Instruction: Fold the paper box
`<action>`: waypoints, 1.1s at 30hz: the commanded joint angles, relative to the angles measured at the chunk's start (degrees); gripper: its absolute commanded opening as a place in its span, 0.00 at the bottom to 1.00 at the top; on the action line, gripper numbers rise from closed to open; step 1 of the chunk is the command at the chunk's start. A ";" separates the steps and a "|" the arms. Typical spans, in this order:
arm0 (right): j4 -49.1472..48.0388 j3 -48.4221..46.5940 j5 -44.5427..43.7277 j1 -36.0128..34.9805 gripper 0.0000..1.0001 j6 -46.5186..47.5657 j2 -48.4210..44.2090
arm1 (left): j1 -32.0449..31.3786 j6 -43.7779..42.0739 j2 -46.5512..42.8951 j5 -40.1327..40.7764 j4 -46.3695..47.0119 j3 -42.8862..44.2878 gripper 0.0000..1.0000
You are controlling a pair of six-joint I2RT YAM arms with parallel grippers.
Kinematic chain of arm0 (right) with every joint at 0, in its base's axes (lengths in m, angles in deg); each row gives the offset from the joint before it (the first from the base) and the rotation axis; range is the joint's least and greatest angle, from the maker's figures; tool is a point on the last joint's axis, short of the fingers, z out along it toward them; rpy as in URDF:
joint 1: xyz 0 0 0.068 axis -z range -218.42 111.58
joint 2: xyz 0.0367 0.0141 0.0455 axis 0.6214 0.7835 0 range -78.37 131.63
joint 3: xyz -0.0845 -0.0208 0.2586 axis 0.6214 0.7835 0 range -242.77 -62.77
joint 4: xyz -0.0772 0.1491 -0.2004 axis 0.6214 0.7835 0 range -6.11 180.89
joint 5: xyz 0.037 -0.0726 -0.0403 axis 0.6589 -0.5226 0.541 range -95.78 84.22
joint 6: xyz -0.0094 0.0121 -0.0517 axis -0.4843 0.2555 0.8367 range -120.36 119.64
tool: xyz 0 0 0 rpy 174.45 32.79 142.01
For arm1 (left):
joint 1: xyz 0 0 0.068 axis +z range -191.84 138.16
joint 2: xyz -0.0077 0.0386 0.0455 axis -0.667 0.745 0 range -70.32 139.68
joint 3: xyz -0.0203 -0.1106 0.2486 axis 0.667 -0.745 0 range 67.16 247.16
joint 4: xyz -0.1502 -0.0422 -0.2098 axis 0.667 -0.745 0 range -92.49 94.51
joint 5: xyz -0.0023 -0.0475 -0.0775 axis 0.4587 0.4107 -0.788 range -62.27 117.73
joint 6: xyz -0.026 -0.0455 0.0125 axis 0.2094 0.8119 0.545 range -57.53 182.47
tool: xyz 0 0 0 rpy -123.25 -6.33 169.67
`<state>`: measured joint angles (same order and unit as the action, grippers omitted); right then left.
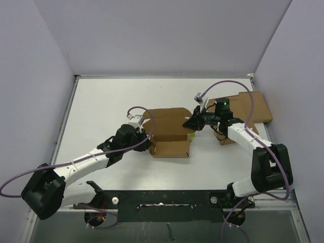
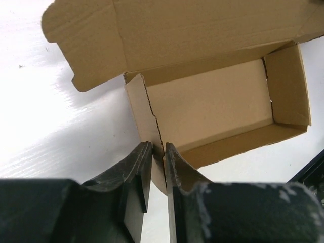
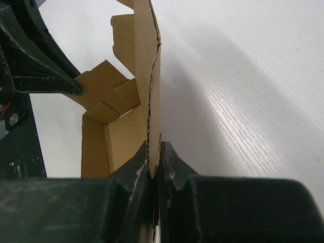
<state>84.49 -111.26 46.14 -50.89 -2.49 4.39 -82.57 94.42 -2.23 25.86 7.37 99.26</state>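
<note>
The paper box [image 1: 170, 132] is brown cardboard, half formed into an open tray in the middle of the table, with its lid flap lying open toward the back. My left gripper [image 1: 145, 135] is shut on the box's left end wall; the wrist view shows its fingers [image 2: 142, 162] pinching that thin wall [image 2: 152, 126] beside the open tray [image 2: 212, 106]. My right gripper [image 1: 191, 123] is shut on the right edge of the box's lid flap; its wrist view shows the flap's edge [image 3: 153, 101] clamped between the fingers [image 3: 172, 162].
A larger flat brown cardboard slab [image 1: 253, 109] lies at the back right, under and behind my right arm. White table [image 1: 101, 111] around the box. Purple walls enclose the table on three sides. The black arm-base rail [image 1: 162, 200] runs along the near edge.
</note>
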 commanded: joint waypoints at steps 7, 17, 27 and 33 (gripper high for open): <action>-2.02 -0.15 0.55 -0.56 0.00 0.09 -1.16 | 5.49 4.58 -0.65 -7.83 6.67 -2.36 0.31; -1.92 -0.20 0.62 -0.54 0.00 0.28 -0.94 | 13.79 10.59 -0.09 -22.09 17.78 -8.27 0.60; -1.87 -0.29 0.81 -0.54 0.00 0.35 -1.01 | 21.96 12.44 -11.15 -20.72 12.17 -12.31 0.63; -1.75 -0.37 1.03 -0.54 0.00 0.30 -0.80 | 24.09 9.12 -18.55 -11.52 -1.99 -12.06 0.31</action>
<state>84.51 -111.26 46.29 -50.91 -2.43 4.39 -59.42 106.28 -17.44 8.07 13.77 86.41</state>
